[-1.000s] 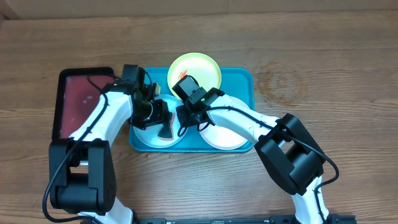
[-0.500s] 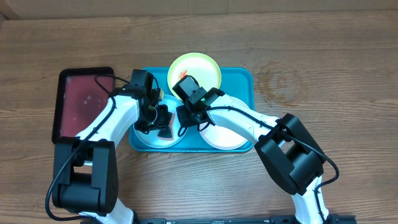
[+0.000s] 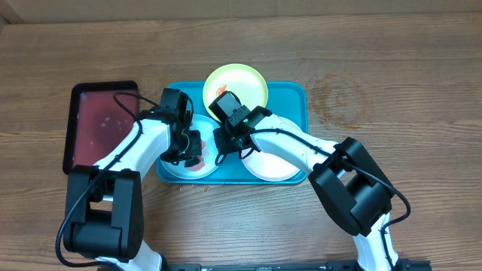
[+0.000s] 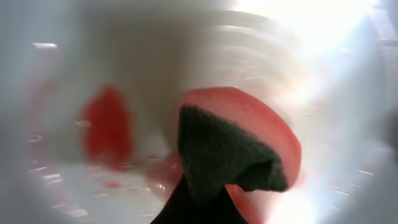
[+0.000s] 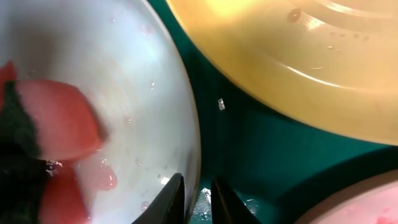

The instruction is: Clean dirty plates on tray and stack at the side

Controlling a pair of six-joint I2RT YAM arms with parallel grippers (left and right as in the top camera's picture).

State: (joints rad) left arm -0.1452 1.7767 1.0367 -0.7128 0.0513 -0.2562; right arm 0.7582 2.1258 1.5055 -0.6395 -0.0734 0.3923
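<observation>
Left tool [image 3: 191, 147] closed, wrist shows green-faced sponge [image 4: 231, 155]

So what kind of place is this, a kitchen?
Likely a robot practice bench, not a kitchen: a bare wooden table, a blue tray of plates, and the left fingers holding a sponge on the light blue plate.

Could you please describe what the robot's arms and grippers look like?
The left arm and right arm have white shells between boxy black joints, with thin black cables alongside. The left gripper and right gripper are black; the right one's fingers taper to points. A green light marks the right wrist.
</observation>
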